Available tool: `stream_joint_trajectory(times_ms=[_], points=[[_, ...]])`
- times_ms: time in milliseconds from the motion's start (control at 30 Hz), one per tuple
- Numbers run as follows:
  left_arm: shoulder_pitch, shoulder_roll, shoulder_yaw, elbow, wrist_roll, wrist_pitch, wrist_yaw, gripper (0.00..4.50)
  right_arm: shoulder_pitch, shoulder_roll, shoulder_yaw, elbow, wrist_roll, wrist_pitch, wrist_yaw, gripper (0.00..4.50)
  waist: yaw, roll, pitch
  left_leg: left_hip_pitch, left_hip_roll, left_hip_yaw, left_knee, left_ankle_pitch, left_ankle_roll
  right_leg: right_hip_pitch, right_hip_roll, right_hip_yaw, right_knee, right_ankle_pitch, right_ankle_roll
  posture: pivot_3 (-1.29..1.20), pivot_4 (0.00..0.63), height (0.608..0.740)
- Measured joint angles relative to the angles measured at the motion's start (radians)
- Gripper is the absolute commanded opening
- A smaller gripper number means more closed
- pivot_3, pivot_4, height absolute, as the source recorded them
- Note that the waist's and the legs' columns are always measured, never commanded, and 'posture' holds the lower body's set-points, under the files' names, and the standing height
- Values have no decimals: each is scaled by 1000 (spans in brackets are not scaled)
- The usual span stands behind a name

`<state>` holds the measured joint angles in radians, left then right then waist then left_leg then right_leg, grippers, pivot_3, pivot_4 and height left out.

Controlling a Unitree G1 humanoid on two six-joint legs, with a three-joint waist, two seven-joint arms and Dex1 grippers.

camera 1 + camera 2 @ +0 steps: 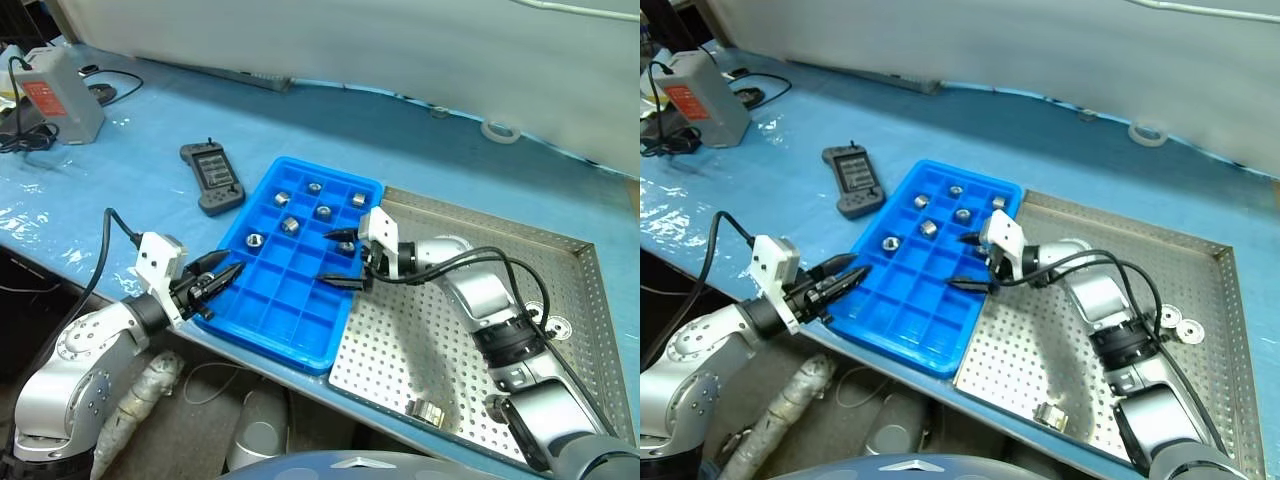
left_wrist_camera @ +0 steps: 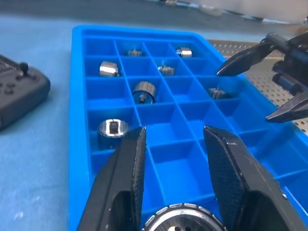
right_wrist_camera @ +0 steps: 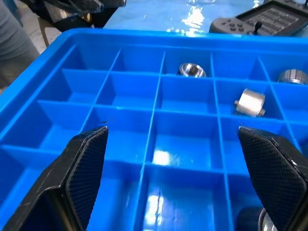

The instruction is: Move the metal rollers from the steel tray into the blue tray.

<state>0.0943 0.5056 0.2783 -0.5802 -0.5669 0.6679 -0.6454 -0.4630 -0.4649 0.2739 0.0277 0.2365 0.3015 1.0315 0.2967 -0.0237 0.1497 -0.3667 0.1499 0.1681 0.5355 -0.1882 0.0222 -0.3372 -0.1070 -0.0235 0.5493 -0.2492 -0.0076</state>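
Nearest roller: one of the metal rollers (image 1: 429, 411) lies on the steel tray (image 1: 560, 260) at its near edge, apart from both tools; it looks like the one left to pick up.
Rollers already moved: seven sit in the blue tray (image 1: 255, 330), each in its own compartment, all in the far half; the nearest of them (image 1: 253, 240) is at the tray's left side.
Blue tray: beside the steel tray's left edge; its near compartments are empty.
Steel tray: perforated floor mostly bare; two flat round washer-like pieces (image 1: 1176, 321) lie near its right rim, and I cannot tell whether they count as rollers.
Right tool (image 1: 341, 258): jaws spread wide over the blue tray's right side, holding nothing.
Left tool (image 1: 222, 276): jaws closed on a metal roller, poised at the blue tray's near left rim.
Progress: judged well along, most rollers placed, at least one still to fetch.
Surface: blue-covered, with a dark grey controller (image 1: 211, 177) beyond the blue tray and a grey box (image 1: 55, 95) at the far left.
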Motion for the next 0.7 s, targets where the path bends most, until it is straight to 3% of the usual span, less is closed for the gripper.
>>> stream_joint_trajectory(times_ms=[67, 533, 700], points=[[-15, 9, 0, 27, -1, -2, 0, 1566, 23, -2, -11, -13, 0, 12, -18, 4500, -8, 0, 0, 1, 2, 0, -2, 2, -4, -1, 1, 0, 0, 3, 8, 333, 150, 740], [-82, 66, -30, 187, 46, -61, -4, 1566, 88, 1, -20, -101, 0, 50, -91, 4500, -61, -2, -2, 6, 13, 0, -8, 9, -15, -1, 15, 3, -1, 3, 7, 281, 150, 740], [-22, 93, -19, 153, 17, -61, -38, 1566, 86, 4, -20, -104, 0, 51, -96, 4500, -86, -4, -3, 5, 13, 0, -7, 9, -15, -1, 14, 3, -2, 2, 5, 282, 150, 740]])
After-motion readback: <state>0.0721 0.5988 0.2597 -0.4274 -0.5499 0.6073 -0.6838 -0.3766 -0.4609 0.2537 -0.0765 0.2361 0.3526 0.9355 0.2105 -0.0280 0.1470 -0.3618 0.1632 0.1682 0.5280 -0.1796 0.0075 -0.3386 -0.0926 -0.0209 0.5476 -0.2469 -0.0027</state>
